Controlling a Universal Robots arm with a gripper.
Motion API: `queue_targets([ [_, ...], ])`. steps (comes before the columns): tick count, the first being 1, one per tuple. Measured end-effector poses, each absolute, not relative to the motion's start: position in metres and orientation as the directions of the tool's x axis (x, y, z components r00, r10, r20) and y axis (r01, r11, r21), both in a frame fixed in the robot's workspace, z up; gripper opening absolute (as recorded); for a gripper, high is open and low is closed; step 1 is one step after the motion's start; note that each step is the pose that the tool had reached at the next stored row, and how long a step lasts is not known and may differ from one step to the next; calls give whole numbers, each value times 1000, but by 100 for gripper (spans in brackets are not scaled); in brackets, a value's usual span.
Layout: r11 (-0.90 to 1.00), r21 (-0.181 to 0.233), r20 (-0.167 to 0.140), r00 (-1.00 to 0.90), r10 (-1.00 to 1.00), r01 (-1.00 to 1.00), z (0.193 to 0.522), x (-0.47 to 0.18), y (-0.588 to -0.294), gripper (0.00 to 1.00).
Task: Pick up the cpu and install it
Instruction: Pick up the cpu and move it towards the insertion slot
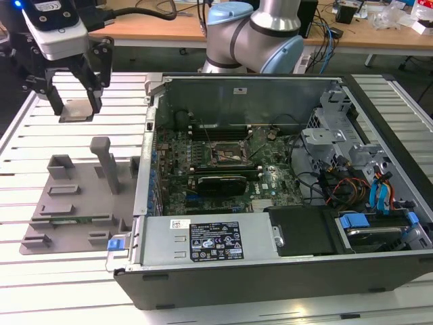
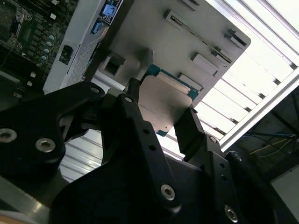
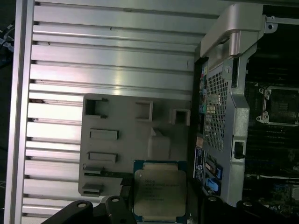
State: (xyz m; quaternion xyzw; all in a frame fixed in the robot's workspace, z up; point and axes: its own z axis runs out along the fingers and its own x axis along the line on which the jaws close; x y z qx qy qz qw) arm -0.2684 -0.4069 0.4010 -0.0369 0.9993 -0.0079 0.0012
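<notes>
Exterior view, upper left: gripper (image 1: 76, 110) clamped on cpu (image 1: 76, 107) by 2 opposite edges, above fixture plate (image 1: 81, 203). Keep chip level, grip gentle.

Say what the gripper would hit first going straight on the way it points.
Probably the grey plastic fixture plate: the gripper, shut on the small silver-topped square cpu, points down over it in both wrist views; depth unclear.

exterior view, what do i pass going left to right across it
claw shut on the cpu → side wall of the computer case → motherboard socket → blue drive latch
</notes>
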Motion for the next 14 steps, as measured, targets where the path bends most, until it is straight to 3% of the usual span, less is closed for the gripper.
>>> queue_targets([
  [14, 997, -16, -2, -997, -74, -74, 401, -237, -406, 55],
])
